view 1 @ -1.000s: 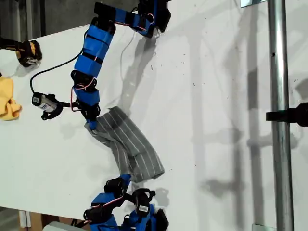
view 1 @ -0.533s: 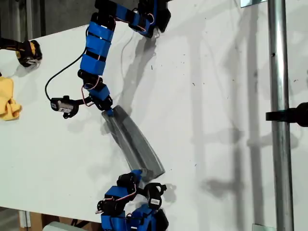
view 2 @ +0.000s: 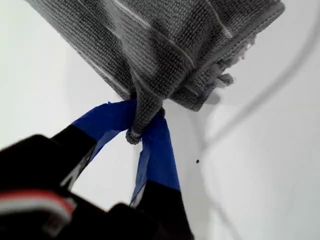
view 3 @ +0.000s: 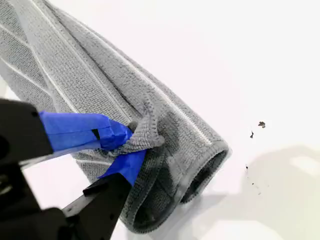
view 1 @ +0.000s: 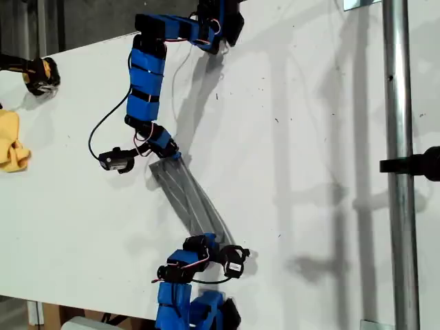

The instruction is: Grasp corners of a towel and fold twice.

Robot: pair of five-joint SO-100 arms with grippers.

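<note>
The grey striped towel (view 1: 189, 199) hangs stretched as a narrow folded band between the two arms, at the middle left of the exterior view. My first gripper (view 1: 168, 157) is at the band's upper end and is shut on a bunched corner (view 2: 145, 107) between its blue fingers (view 2: 157, 150). At the band's lower end, near the table's front edge, my second gripper (view 1: 212, 240) is shut on another pinched corner (view 3: 145, 135). The towel (view 3: 100, 80) lies doubled over beneath it, with its rolled end open.
A yellow cloth (view 1: 10, 141) and a black and yellow object (view 1: 38, 72) lie at the exterior view's far left. A metal pole (view 1: 399, 165) with a black clamp (view 1: 419, 163) runs down the exterior view's right. A thin white cable (view 1: 177, 75) trails beside the first arm.
Both grippers have carried their corners toward the exterior view's right. The towel has gone from a slack, bent band to a narrow, taut band.
</note>
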